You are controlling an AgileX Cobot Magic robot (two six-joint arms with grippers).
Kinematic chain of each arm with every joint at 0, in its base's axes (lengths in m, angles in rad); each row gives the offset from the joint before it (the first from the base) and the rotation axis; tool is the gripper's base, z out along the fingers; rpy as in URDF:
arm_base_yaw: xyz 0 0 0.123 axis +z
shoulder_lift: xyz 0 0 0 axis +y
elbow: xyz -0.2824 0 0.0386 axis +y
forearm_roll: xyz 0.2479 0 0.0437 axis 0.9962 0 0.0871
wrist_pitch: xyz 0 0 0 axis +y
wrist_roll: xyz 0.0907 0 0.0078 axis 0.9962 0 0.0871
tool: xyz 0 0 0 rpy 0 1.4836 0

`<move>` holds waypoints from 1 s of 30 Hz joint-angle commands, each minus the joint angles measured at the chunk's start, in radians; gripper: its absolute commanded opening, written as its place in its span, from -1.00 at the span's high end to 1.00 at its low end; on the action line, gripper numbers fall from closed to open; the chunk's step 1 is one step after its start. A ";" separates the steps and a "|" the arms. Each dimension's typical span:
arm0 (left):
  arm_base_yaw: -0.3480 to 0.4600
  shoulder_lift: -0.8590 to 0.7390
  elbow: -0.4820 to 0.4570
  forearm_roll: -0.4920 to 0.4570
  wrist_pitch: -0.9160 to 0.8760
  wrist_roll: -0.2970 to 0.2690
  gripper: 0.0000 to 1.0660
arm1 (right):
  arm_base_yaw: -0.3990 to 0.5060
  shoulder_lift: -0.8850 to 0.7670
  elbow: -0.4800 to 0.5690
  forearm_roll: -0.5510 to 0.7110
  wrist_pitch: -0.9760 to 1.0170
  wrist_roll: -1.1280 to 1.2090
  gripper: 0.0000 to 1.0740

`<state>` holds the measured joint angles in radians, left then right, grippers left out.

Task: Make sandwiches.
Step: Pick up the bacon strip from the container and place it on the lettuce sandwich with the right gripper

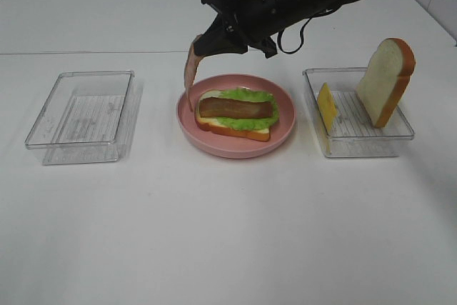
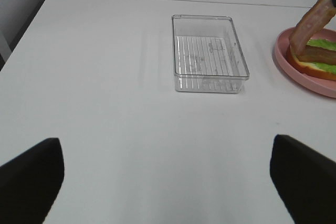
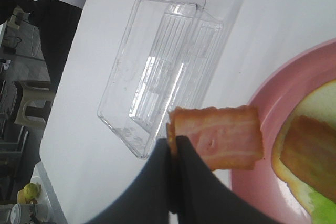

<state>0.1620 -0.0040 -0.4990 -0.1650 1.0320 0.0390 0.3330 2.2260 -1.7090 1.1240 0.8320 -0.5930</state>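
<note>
- Your right tool (image 1: pixel 207 42) is clenched on the upper end of a bacon strip (image 1: pixel 190 69), which hangs down from it. The strip's lower end is at the left rim of the pink plate (image 1: pixel 235 149); you cannot tell whether it touches.
- Your left tool (image 2: pixel 165 142) is released, its fingers (image 2: pixel 31 177) spread wide over the counter (image 1: pixel 228 233), gripping nothing.
- On the plate lies the open sandwich: a bottom bread slice (image 1: pixel 243 133), a lettuce leaf (image 1: pixel 246 94) and a second bacon strip (image 1: pixel 237 108) flat on top.
- The right tray (image 1: pixel 357 149), just beside the plate, holds a cheese square (image 1: pixel 326 105) on edge and another bread slice (image 1: pixel 387 80) standing tilted.
- The left tray (image 1: pixel 43 137) sits apart on the plate's other side.
</note>
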 commanded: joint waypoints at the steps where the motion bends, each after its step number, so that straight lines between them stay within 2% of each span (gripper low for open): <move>1: 0.004 -0.022 0.001 -0.008 0.001 -0.003 -0.88 | 0.000 0.026 0.005 -0.008 0.005 -0.020 1.00; 5: 0.004 -0.022 0.001 -0.008 0.001 -0.003 -0.88 | -0.002 0.030 0.005 -0.035 0.005 -0.018 1.00; 8: 0.004 -0.022 0.001 -0.008 0.001 -0.003 -0.88 | -0.002 0.029 0.004 -0.103 -0.005 0.002 1.00; 12: 0.004 -0.022 0.001 -0.008 0.001 -0.003 -0.88 | -0.004 0.020 0.004 -0.254 -0.060 0.069 1.00; 14: 0.004 -0.022 0.001 -0.008 0.001 -0.003 -0.88 | -0.004 0.017 0.002 -0.278 -0.072 0.082 1.00; 16: 0.004 -0.022 0.001 -0.008 0.001 -0.003 -0.88 | -0.004 0.017 -0.009 -0.396 -0.100 0.144 1.00; 19: 0.004 -0.022 0.001 -0.008 0.001 -0.003 -0.88 | -0.004 0.017 -0.009 -0.412 -0.106 0.155 1.00; 27: 0.004 -0.022 0.001 -0.008 0.001 -0.003 -0.88 | -0.004 0.017 -0.009 -0.575 -0.148 0.235 1.00; 30: 0.004 -0.022 0.001 -0.008 0.001 -0.003 -0.88 | -0.004 0.017 -0.009 -0.587 -0.152 0.249 1.00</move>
<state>0.1620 -0.0040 -0.4990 -0.1650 1.0320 0.0390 0.3320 2.2590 -1.7120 0.5550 0.6880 -0.3620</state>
